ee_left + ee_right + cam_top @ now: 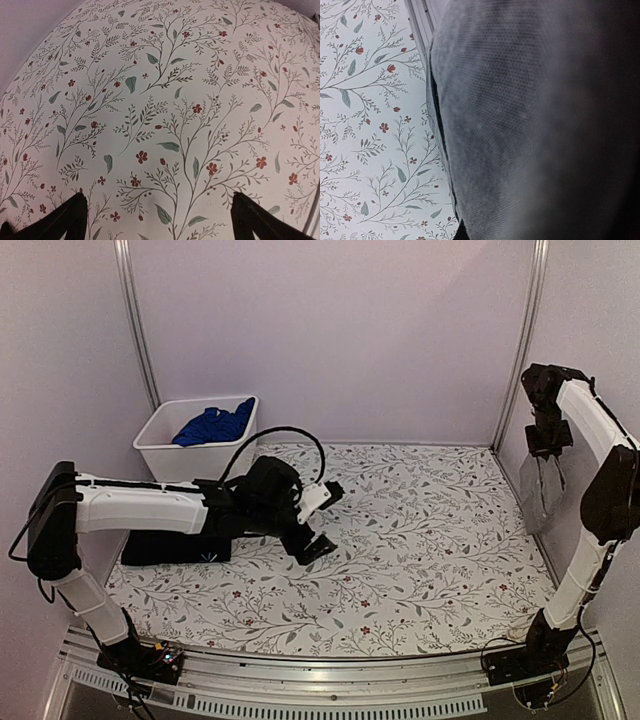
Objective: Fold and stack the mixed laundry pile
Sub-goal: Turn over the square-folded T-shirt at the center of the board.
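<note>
While the grey garment [541, 495] is pinched by the right gripper [548, 448], fingers buried in cloth, the left gripper [322, 520] is held wide open.

The grey garment [530, 125] is matt cloth with a fine dotted weave. The counter [430, 540] looks smooth and matt, flower-printed. The bin [163, 458] is smooth white plastic.

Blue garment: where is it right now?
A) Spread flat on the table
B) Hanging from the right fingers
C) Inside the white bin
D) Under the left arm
C: the blue garment lies bunched inside the bin; the cloth hanging at the right is the grey garment.
</note>
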Robot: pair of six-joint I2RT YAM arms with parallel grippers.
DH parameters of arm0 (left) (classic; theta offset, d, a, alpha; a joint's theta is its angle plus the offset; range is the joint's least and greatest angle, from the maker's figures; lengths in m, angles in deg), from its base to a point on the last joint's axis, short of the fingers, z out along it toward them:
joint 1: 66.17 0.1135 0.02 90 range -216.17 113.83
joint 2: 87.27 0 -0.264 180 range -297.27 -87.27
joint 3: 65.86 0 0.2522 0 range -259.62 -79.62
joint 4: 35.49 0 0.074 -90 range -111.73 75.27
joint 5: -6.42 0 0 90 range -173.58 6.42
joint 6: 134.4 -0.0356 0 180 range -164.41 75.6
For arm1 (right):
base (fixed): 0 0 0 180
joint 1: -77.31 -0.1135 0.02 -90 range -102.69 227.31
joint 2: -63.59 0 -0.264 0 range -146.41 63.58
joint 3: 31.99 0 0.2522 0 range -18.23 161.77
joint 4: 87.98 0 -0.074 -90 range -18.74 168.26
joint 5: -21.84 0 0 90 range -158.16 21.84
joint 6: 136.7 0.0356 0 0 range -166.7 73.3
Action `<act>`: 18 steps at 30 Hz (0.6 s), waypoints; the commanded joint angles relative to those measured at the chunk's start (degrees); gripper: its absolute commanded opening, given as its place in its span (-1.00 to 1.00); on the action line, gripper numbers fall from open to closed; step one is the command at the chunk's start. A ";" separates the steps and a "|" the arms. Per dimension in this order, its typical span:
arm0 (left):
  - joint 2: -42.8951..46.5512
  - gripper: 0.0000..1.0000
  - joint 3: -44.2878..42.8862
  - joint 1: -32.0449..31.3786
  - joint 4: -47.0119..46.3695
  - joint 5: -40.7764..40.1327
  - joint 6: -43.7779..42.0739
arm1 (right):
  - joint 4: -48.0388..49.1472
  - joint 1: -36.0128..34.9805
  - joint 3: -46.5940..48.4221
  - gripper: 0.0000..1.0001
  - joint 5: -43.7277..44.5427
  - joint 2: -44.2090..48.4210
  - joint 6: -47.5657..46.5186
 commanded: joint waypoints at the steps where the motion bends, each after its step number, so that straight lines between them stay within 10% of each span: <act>1: 1.67 0.99 1.50 1.99 1.36 0.24 -0.73 | 1.25 -5.93 4.25 -0.97 11.38 -1.50 -0.96; 18: 12.17 0.99 10.77 13.22 -2.06 10.01 6.33 | -0.84 -30.88 10.73 -0.96 0.25 -27.12 1.47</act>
